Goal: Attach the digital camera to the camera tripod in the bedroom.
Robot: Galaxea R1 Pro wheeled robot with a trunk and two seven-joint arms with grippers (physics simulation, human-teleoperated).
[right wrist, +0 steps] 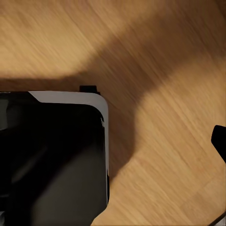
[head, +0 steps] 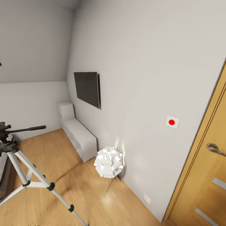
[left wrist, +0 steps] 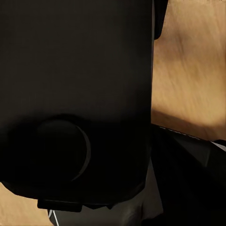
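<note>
The camera tripod (head: pixel 19 164) stands on the wood floor at the left edge of the head view, silver legs spread, its dark head and long black pan handle (head: pixel 29 128) pointing right. A black body with a round dial, the digital camera (left wrist: pixel 75 103), sits right against the left wrist view and hangs above the floor, held in my left gripper whose fingers are mostly hidden behind it. One dark fingertip (right wrist: pixel 219 141) of my right gripper pokes in at the edge of the right wrist view, over bare floor, with nothing held there.
A white wall carries a dark flat screen (head: pixel 87 88) and a switch with a red button (head: pixel 172 121). A low white cabinet (head: pixel 78 135) and a white ball-shaped floor lamp (head: pixel 108 162) stand along it. A wooden door (head: pixel 205 175) is at right. My dark base (right wrist: pixel 52 160) is below.
</note>
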